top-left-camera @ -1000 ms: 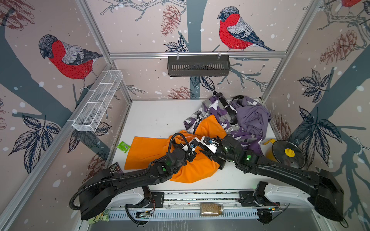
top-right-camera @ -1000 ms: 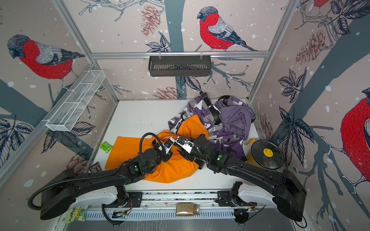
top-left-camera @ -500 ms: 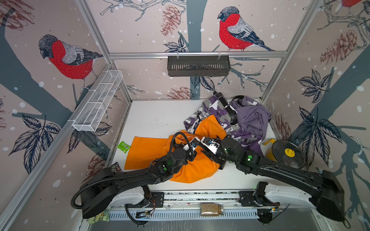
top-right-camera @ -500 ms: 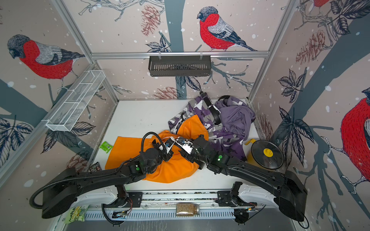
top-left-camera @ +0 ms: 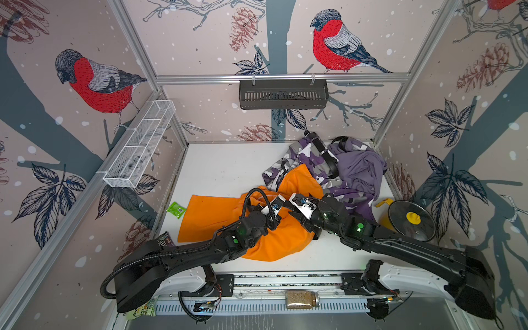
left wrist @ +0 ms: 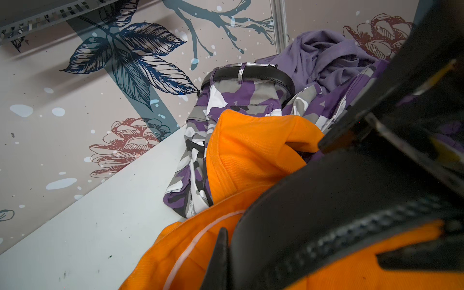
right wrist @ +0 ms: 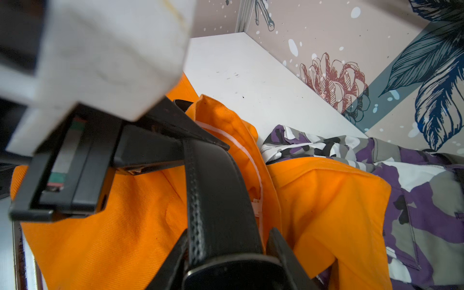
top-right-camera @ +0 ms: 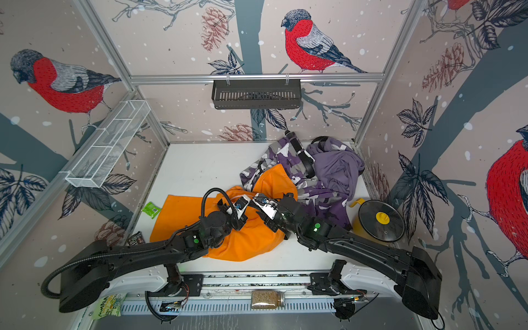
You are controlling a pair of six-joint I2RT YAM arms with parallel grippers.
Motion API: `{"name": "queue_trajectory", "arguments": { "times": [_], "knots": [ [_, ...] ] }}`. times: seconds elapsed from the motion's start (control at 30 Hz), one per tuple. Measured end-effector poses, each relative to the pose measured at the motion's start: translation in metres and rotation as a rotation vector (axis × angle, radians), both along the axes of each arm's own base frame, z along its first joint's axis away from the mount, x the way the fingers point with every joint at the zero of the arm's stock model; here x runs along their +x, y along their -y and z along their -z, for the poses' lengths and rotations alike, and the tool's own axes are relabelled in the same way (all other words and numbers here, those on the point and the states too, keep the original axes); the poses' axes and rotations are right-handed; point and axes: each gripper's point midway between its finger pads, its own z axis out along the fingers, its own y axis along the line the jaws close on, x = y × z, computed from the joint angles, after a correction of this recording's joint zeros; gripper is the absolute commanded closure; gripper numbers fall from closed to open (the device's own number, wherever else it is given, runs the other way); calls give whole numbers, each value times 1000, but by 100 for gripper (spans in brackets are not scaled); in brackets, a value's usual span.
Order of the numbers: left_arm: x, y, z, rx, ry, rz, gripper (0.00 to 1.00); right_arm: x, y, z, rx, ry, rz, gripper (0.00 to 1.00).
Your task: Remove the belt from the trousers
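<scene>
Green packet [top-left-camera: 176, 210] beside the orange trousers [top-left-camera: 211, 220] — print too small to read. Above them your left gripper [right wrist: 193, 148] clamps the black belt [right wrist: 216, 195], which passes between the jaws of your right gripper [right wrist: 228, 233] — grip unclear.

Green pkt [top-left-camera: 176, 209] on table [top-left-camera: 228, 165], left. White wire rack [top-left-camera: 140, 145] on left wall; black basket [top-left-camera: 283, 94] on far wall. Glass lid [top-left-camera: 411, 218] w/ yellow knob at right. Grain jar [top-left-camera: 302, 299] on near rail.

Both top views: high up, far, looking down on whole table [top-left-camera: 228, 171]. Both wrist views: very close, low, facing back wall [left wrist: 75, 113]; share orange cloth [left wrist: 251, 150].
</scene>
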Motion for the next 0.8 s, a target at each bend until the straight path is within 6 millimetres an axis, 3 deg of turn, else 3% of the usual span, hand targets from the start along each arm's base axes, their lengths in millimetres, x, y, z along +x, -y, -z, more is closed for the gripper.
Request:
{"name": "queue_trajectory", "arguments": {
  "times": [0.17, 0.53, 0.8],
  "knots": [
    [-4, 0, 8, -8, -25, 11, 100, 3, 7, 2, 55, -65, -22, 100],
    [-5, 4, 4, -103, -64, 21, 100, 5, 26, -3, 197, -210, -121, 100],
    [5, 2, -25, -177, -76, 54, 100, 11, 28, -23, 216, -253, -132, 100]
  ]
}}
